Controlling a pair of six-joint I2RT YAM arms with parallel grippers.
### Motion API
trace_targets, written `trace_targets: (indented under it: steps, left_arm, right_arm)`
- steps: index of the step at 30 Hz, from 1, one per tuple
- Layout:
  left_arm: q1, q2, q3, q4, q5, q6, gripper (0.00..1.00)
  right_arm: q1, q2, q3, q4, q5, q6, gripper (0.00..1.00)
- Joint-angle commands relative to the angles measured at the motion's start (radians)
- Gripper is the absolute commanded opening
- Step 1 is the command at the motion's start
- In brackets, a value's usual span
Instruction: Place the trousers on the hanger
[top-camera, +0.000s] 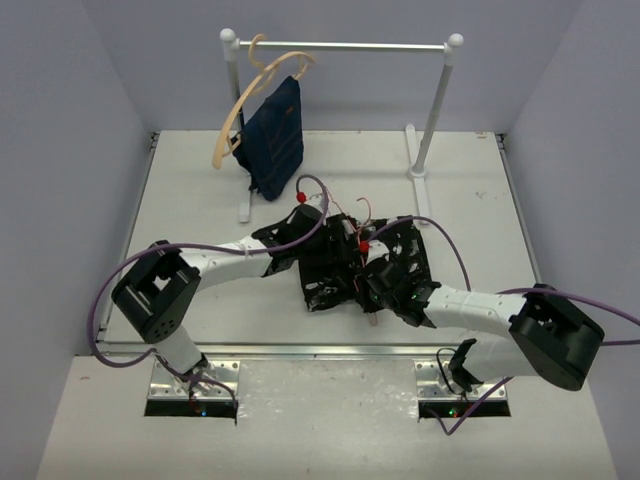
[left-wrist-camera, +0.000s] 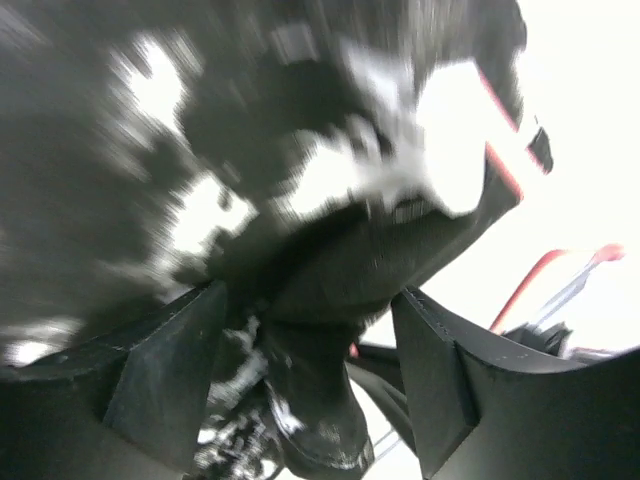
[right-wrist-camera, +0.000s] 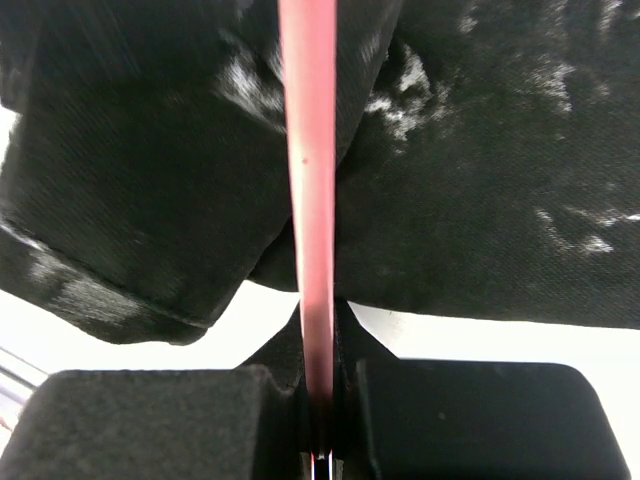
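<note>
Bases at the bottom edge, our two arms fold inward to the frame's centre over the trousers (top-camera: 325, 280), heaped on the white table (top-camera: 200, 190). Our right gripper (right-wrist-camera: 318, 405) pinches the pink hanger (right-wrist-camera: 307, 150) tight against the cloth. Our left gripper (left-wrist-camera: 305, 340) gapes wide, fabric between its fingers. Upper left, a rail (top-camera: 345, 46) carries a navy garment (top-camera: 275, 140) on a wooden hanger (top-camera: 232, 120).

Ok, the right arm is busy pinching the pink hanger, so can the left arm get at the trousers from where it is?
Likely yes: the left gripper is open right against the trousers, a fold of them hanging between its fingers with nothing else in the way. The view is blurred.
</note>
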Motion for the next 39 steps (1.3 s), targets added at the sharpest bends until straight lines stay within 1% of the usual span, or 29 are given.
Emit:
trace_targets:
  steps: [1,4,5,7,9,11,14,18,20,23,24,25,27,28,29,31,32,34,37,38,39]
  left_arm:
    - [0.081,-0.054,0.000,0.073,-0.014,-0.001,0.60]
    - [0.115,-0.040,-0.009,0.131,0.023,-0.015,0.53]
    - [0.122,-0.038,-0.015,0.149,0.025,-0.022,0.47]
    - [0.126,-0.023,-0.023,0.200,0.033,-0.034,0.29]
    - [0.127,0.019,-0.015,0.258,0.084,-0.047,0.22]
    - [0.125,0.052,-0.004,0.305,0.153,-0.056,0.19]
    - [0.098,0.158,0.042,0.341,0.218,-0.081,0.18]
    - [0.052,0.261,0.110,0.304,0.253,-0.090,0.17]
    - [0.043,0.308,0.126,0.301,0.263,-0.113,0.17]
    - [0.041,0.359,0.163,0.272,0.267,-0.118,0.17]
    - [0.042,0.367,0.170,0.261,0.263,-0.118,0.17]
    - [0.040,0.359,0.172,0.245,0.244,-0.116,0.20]
    - [0.039,0.299,0.161,0.201,0.144,-0.112,0.26]
    - [0.039,0.229,0.145,0.171,0.051,-0.116,0.33]
    - [0.040,0.190,0.112,0.154,0.002,-0.135,0.38]
    - [0.046,0.087,0.053,0.135,-0.089,-0.158,0.50]
    - [0.050,0.035,0.030,0.134,-0.121,-0.165,0.53]
    - [0.053,-0.065,-0.007,0.134,-0.166,-0.168,0.56]
    - [0.060,-0.132,-0.044,0.128,-0.159,-0.165,0.56]
    - [0.063,-0.141,-0.048,0.127,-0.156,-0.165,0.54]
    - [0.065,-0.151,-0.060,0.130,-0.137,-0.168,0.47]
  right_arm:
    - [-0.003,-0.001,0.033,0.043,-0.043,-0.018,0.00]
    - [-0.004,-0.009,0.038,0.039,-0.047,-0.023,0.00]
    - [-0.004,-0.011,0.042,0.033,-0.049,-0.024,0.00]
    - [-0.002,-0.014,0.048,0.029,-0.056,-0.031,0.00]
    - [-0.003,-0.012,0.054,0.027,-0.070,-0.034,0.00]
    - [-0.004,-0.007,0.060,0.025,-0.075,-0.039,0.00]
    - [-0.003,-0.020,0.059,0.033,-0.081,-0.049,0.00]
    - [-0.002,-0.046,0.067,0.023,-0.059,-0.071,0.00]
    - [-0.002,-0.039,0.085,0.028,-0.080,-0.104,0.00]
    - [-0.003,0.006,0.111,0.041,-0.219,-0.192,0.00]
    - [-0.002,0.019,0.117,0.039,-0.251,-0.191,0.00]
    - [-0.002,0.027,0.114,0.047,-0.264,-0.176,0.00]
    - [-0.002,0.030,0.100,0.049,-0.273,-0.139,0.00]
    - [-0.002,0.032,0.099,0.029,-0.244,-0.090,0.00]
    - [-0.001,0.035,0.112,0.006,-0.224,-0.065,0.00]
    - [-0.002,0.037,0.112,-0.023,-0.210,-0.012,0.00]
    - [-0.001,0.038,0.109,-0.020,-0.205,-0.001,0.00]
    - [-0.002,0.049,0.111,-0.015,-0.186,0.002,0.00]
    - [-0.001,0.079,0.133,-0.032,-0.178,-0.001,0.00]
    - [-0.001,0.084,0.136,-0.036,-0.176,-0.003,0.00]
    - [-0.001,0.089,0.143,-0.043,-0.169,-0.002,0.00]
